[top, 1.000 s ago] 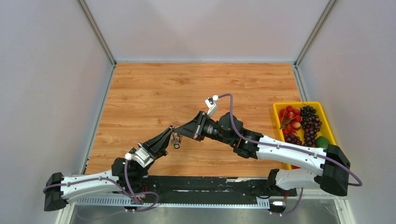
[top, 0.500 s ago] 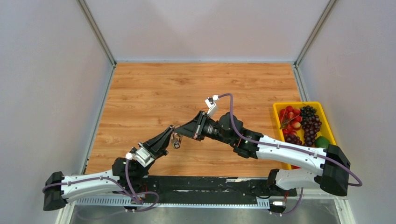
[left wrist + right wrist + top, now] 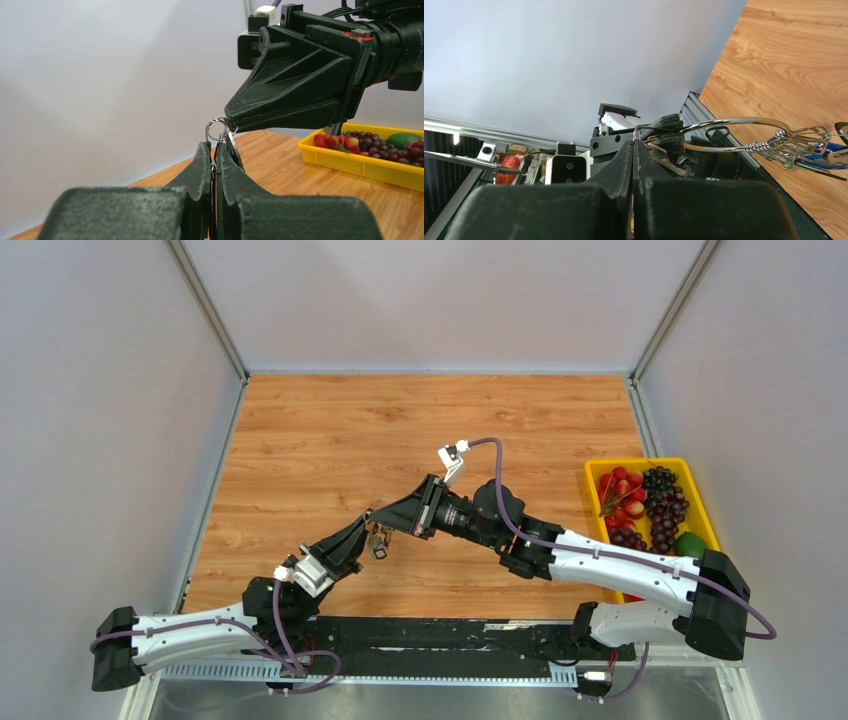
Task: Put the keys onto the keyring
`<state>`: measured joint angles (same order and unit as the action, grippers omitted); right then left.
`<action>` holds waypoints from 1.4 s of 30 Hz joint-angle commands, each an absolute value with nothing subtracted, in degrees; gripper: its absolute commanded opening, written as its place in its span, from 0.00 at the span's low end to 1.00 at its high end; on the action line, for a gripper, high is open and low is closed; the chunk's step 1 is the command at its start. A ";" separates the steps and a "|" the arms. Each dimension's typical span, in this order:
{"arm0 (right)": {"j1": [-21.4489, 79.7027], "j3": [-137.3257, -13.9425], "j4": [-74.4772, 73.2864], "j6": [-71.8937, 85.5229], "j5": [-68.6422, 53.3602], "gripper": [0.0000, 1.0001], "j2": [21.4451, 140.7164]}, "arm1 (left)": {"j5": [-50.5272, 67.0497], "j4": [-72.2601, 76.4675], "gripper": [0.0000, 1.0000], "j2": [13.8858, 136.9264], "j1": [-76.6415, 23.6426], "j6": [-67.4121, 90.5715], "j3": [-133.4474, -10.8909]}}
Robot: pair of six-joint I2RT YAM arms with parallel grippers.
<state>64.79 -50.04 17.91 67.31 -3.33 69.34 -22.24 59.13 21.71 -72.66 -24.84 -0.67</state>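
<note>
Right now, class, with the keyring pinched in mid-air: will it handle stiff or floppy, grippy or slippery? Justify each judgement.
Probably springy, not floppy: the keyring holds a wire arc from the left gripper. Likely slippery: bare shiny metal, pinched only at the closed tips. The keys bunched at its far end would probably swing and weigh that side down.

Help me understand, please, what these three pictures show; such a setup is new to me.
These are two robot arms, left and right, on a wooden table. The overhead picture looks down from behind them; the other two come from cameras on each wrist. A yellow tray of fruit sits at the right. Above the table, the left gripper pinches the wire keyring, which carries several keys. The right gripper is shut on what looks like one more key's small ring.
</note>
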 commanded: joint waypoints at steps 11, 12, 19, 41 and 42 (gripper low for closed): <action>64.86 -49.22 19.01 65.30 -1.19 0.00 63.77 | -20.21 59.71 0.01 18.00 -72.72 -23.77 2.19; 64.83 -49.05 18.92 65.34 -1.15 0.00 63.81 | -19.84 59.55 0.00 17.70 -72.70 -23.50 2.19; 64.89 -50.28 19.14 65.04 -2.94 0.00 65.57 | -19.39 58.91 0.00 17.31 -72.74 -23.02 2.02; 65.00 -50.12 12.85 58.13 -1.53 0.36 62.02 | -16.77 53.42 0.12 15.70 -72.77 -16.47 0.49; 64.96 -50.43 12.05 57.55 -1.53 0.37 61.95 | -16.51 51.04 0.16 15.14 -72.77 -14.66 0.36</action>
<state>64.79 -49.15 13.89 60.58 -1.98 63.11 -19.42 53.36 17.17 -72.75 -20.21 -0.67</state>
